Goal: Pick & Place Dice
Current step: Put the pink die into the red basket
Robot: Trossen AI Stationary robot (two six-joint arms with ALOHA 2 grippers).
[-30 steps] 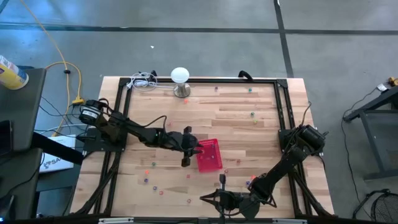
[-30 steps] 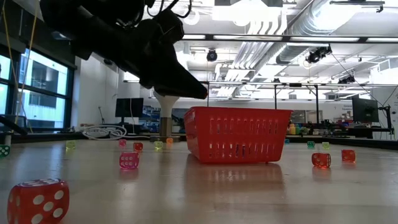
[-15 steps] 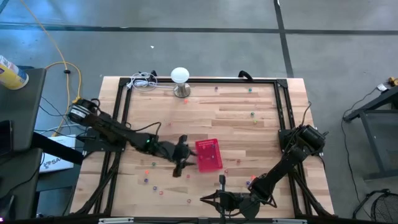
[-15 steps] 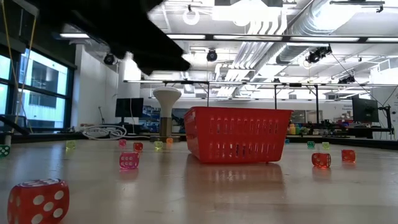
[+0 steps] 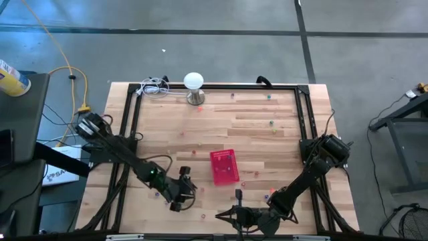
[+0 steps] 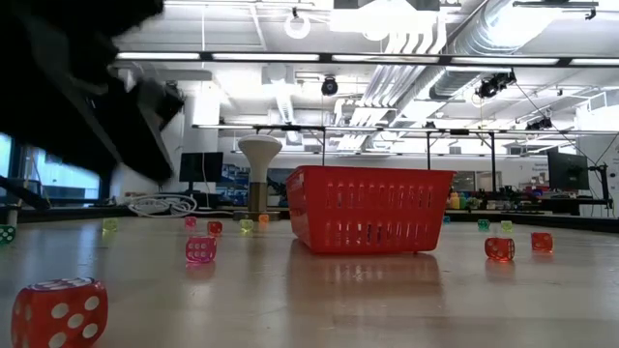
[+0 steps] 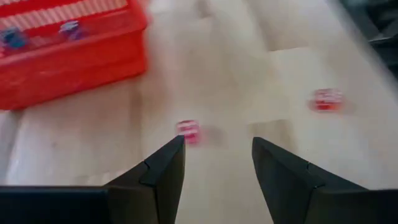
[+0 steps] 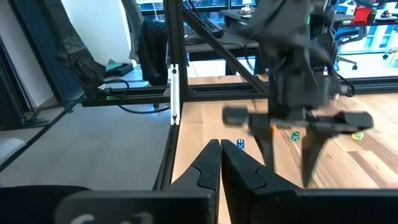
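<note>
The left gripper (image 5: 179, 198) hangs over the table's near-left part, close to the near edge, with its fingers (image 7: 163, 171) spread and nothing between them. In the left wrist view a pink die (image 7: 188, 131) lies on the bare wood just ahead of the gap, blurred so no pips can be read; a second die (image 7: 327, 99) lies farther off, also blurred. In the low view the left arm is only a dark mass cut off at the upper left corner, hiding part of the room behind.

The red basket (image 5: 224, 166) stands near the table's middle, a little toward the near edge, well apart from the left gripper. Over its near rim in the left wrist view, blue shapes (image 7: 13, 37) show inside, too smeared to tell as dice.

The other dice (image 6: 200, 249) are scattered: a red one (image 6: 59, 310) nearest the low camera, more red ones (image 6: 500, 248) beyond the basket, small ones (image 5: 272, 122) toward the far-right part. From above most are mere specks.

A white lamp (image 5: 194, 82) stands at the far edge beside a coil of cable (image 5: 154, 87).

The right gripper (image 5: 238, 194) rests at the near edge, fingers pressed together, holding nothing. Open wood lies between basket and left edge.
</note>
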